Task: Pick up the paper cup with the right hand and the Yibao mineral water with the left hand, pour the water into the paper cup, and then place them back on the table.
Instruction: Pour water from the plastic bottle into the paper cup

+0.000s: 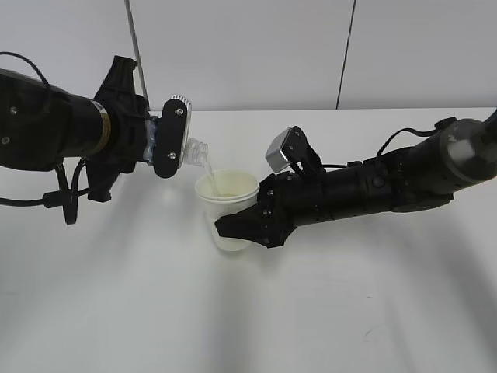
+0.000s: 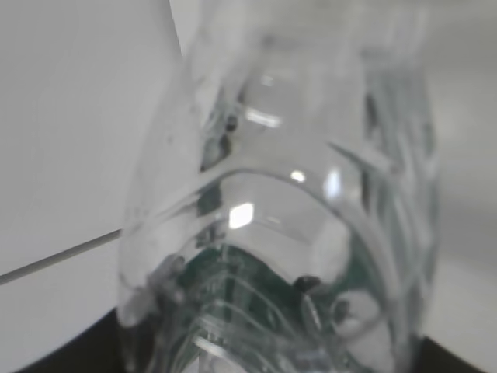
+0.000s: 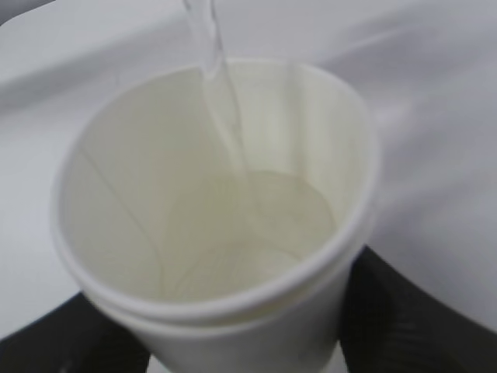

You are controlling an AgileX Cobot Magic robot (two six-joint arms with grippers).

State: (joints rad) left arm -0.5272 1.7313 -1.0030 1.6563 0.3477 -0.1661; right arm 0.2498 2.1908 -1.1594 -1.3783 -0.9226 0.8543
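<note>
Above the surface (image 1: 116, 311), the left claw (image 1: 167, 136) pinched the tipped bottle (image 1: 196, 149), water (image 3: 225, 116) falling into the cup (image 1: 227, 194) at its 4 o'clock, pinched by the right claw (image 1: 245, 229). Tipping further could splash water over the rim.

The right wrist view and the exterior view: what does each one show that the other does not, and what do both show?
Only the right wrist view looks into the paper cup: a shallow pool of water covers its bottom.

Only the exterior view shows both arms: the left hand holds the tilted Yibao mineral water above the cup, and the right hand grips the cup, which rests on the table.

Both show the cup, the thin stream falling into it, and the white table.
</note>
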